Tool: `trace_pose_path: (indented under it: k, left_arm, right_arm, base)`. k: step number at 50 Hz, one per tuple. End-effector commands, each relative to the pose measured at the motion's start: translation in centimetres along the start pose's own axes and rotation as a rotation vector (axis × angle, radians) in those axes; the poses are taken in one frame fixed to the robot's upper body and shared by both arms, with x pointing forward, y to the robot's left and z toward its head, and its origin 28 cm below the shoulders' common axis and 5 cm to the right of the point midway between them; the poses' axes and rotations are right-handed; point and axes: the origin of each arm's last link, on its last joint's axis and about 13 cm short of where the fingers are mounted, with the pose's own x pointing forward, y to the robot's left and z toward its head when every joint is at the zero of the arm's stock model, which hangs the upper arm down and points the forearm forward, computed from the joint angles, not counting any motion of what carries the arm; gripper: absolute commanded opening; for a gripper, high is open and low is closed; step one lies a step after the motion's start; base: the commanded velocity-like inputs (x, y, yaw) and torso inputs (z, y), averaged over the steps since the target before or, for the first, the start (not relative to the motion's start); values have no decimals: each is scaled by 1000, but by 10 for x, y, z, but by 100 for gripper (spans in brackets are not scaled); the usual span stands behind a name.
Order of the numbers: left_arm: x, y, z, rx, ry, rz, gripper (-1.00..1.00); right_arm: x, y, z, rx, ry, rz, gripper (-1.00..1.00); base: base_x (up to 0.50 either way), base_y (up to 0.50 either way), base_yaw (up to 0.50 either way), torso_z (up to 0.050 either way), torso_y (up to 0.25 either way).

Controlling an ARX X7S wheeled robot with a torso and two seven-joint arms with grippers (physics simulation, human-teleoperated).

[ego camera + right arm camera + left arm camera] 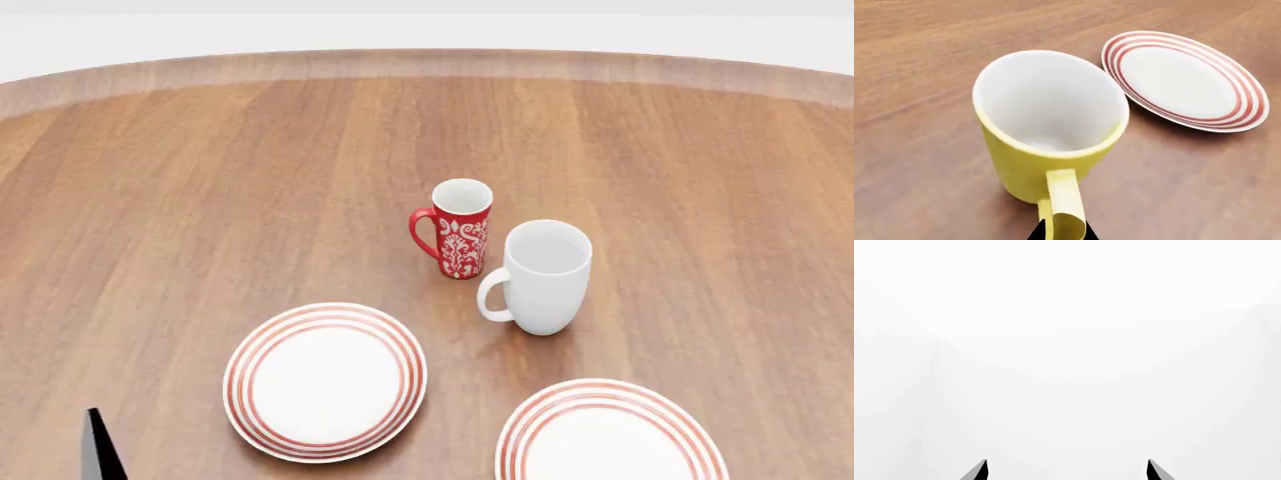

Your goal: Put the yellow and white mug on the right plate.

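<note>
Yellow mug point(1047, 150), red-ringed white plate point(1184, 80)

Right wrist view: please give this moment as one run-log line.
right gripper: shut on handle of yellow and white mug | mug: beside red-ringed white plate, not on it | left gripper: open, empty

I see table point(200, 200): wood grain, satin sheen | yellow and white mug point(1047, 135): glazed ceramic look, smooth | plates point(324, 380): glossy white, red rings | white mug point(541, 280): smooth, glossy
</note>
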Motion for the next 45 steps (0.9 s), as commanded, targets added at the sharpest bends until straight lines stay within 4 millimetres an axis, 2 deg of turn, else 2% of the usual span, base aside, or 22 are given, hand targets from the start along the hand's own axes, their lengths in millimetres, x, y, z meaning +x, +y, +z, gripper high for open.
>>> trace_pose_path:
  k: [1, 7, 11, 20, 21, 27, 32, 45]
  left_arm:
    - [2, 0, 0, 14, -9, 2, 100]
    - [2, 0, 0, 16, -7, -1, 100]
    - [2, 0, 0, 17, -6, -1, 100]
    - [2, 0, 0, 18, -5, -1, 100]
    - [2, 0, 0, 18, -5, -1, 100]
    - [2, 0, 0, 18, -5, -1, 100]
    - [1, 0, -1, 18, -2, -5, 100]
    - [1, -1, -1, 13, 8, -12, 100]
  right_arm:
    - [4, -5, 6, -32, -40, -24, -100]
    - [4, -6, 8, -57, -55, -45, -100]
    - [3, -12, 18, -58, -92, -74, -100]
    - [-4, -48, 64, -42, -245, -230, -100]
    - [-8, -58, 75, -29, -278, -270, -100]
    - [-25, -84, 97, -18, -355, -391, -100]
    - [-39, -102, 107, -20, -385, -469, -100]
    - [-71, -141, 112, -53, -337, -634, -100]
  base:
    - [0, 0, 0, 0, 0]
    - [0, 0, 0, 0, 3]
    - [0, 0, 0, 0, 0]
    - [0, 0, 0, 0, 0]
    - [0, 0, 0, 0, 0]
    - [0, 0, 0, 0, 0]
    - [0, 0, 0, 0, 0]
    - [0, 0, 0, 0, 0]
